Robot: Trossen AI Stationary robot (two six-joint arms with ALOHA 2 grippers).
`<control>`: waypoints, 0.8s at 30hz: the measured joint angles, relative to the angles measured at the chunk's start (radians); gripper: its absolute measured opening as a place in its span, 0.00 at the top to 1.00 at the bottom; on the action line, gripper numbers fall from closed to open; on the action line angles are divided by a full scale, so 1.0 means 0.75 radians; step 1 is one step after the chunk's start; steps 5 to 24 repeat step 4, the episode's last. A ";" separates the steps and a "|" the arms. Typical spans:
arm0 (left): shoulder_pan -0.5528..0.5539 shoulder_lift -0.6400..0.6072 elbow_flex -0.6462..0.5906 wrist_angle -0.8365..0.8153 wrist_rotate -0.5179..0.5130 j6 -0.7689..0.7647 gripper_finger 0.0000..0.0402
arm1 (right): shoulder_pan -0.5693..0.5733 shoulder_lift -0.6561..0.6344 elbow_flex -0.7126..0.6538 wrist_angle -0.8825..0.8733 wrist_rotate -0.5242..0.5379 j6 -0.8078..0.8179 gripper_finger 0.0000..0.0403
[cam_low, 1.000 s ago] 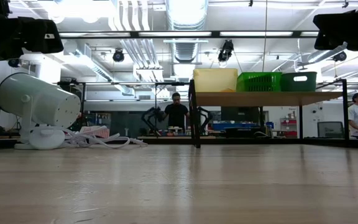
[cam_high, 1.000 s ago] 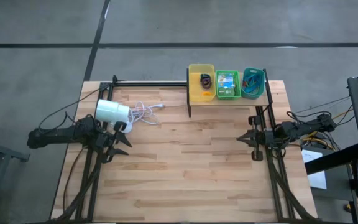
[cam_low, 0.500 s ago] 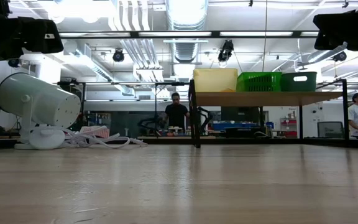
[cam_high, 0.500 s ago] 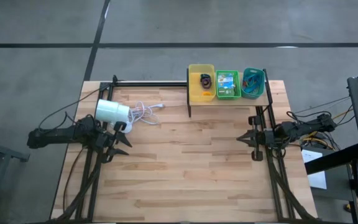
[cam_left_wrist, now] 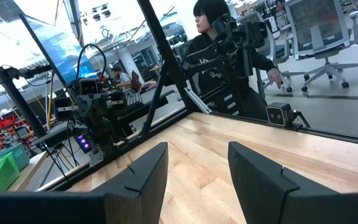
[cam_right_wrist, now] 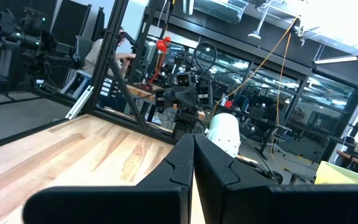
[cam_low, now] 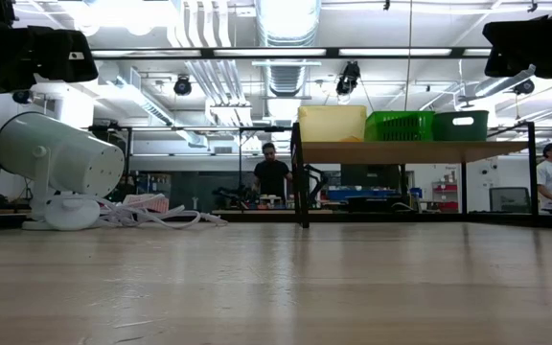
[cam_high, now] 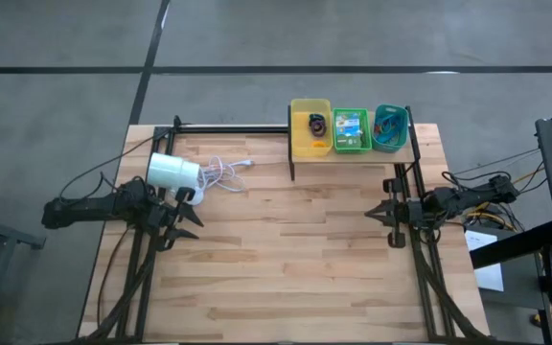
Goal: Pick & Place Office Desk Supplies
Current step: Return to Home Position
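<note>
The supplies lie in three trays on a raised shelf at the table's far edge. The yellow tray (cam_high: 300, 144) holds a dark loop (cam_high: 315, 124). A pale blue, white and green packet sits in the green tray (cam_high: 351, 147). Thin coloured loops (cam_high: 386, 131) fill the teal tray (cam_high: 402, 120). My left gripper (cam_high: 194, 217) hovers open over the table's left side, near the white lamp (cam_high: 172, 172); its fingers stand apart in the left wrist view (cam_left_wrist: 197, 155). My right gripper (cam_high: 370, 215) is shut over the right side (cam_right_wrist: 191, 143), in front of the shelf.
The lamp stands on its base at the far left, its white cord (cam_high: 223, 174) coiled beside it. The shelf (cam_low: 410, 151) stands on thin dark legs. Bare wood (cam_high: 286, 259) stretches between the arms and toward the near edge. People stand in the room beyond.
</note>
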 joint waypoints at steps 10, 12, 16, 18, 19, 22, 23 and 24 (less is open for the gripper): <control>0.000 0.000 0.000 0.000 0.000 0.000 0.57 | 0.000 0.000 0.000 0.000 0.000 0.000 0.98; 0.000 0.000 0.000 0.000 0.000 0.000 0.57 | 0.000 0.000 0.000 0.000 0.000 0.000 0.98; 0.000 0.000 0.000 0.000 0.000 0.000 0.57 | 0.000 0.000 0.000 0.000 0.000 0.000 0.98; 0.000 0.000 0.000 0.000 0.000 0.000 0.57 | 0.000 0.000 0.000 0.000 0.000 0.000 0.98; 0.000 0.000 0.000 0.000 0.000 0.000 0.57 | 0.000 0.000 0.000 0.000 0.000 0.000 0.98; 0.000 0.000 0.000 0.000 0.000 0.000 0.57 | 0.000 0.000 0.000 0.000 0.000 0.000 0.98; 0.000 0.000 0.000 0.000 0.000 0.000 0.57 | 0.000 0.000 0.000 0.000 0.000 0.000 0.98; 0.000 0.000 0.000 0.000 0.000 0.000 0.57 | 0.000 0.000 0.000 0.000 0.000 0.000 0.98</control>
